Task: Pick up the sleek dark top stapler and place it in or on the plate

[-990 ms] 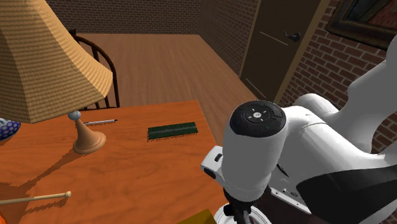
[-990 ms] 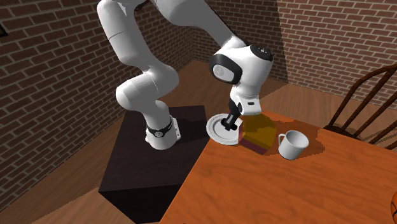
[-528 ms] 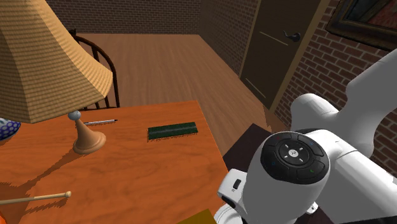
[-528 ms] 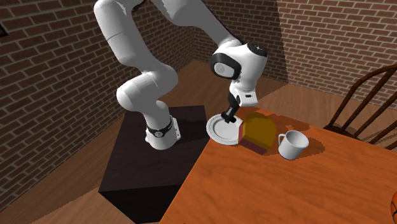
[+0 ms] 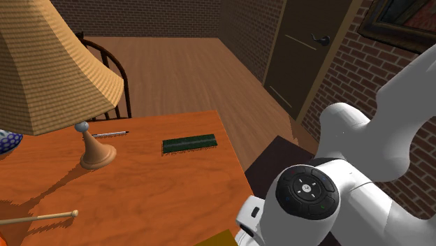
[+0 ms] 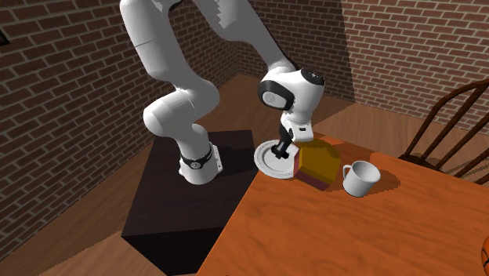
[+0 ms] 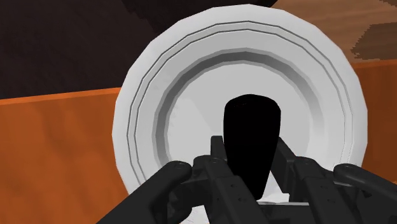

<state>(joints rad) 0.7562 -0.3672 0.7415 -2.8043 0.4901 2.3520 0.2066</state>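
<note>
While the white arm (image 6: 176,110) bends down from its stand with the wrist aimed at the table's (image 6: 353,235) near corner, the gripper (image 6: 282,151) pinches the black stapler (image 7: 251,137) between its two fingers, over the middle of the one white plate (image 7: 149,127); I cannot tell whether the stapler touches the plate. The second exterior view adds one yellow block (image 6: 320,161) just beside the plate and one white mug (image 6: 359,178). The shoulder view shows one lamp (image 5: 49,70), one pen (image 5: 110,133) and one green strip (image 5: 189,143).
</note>
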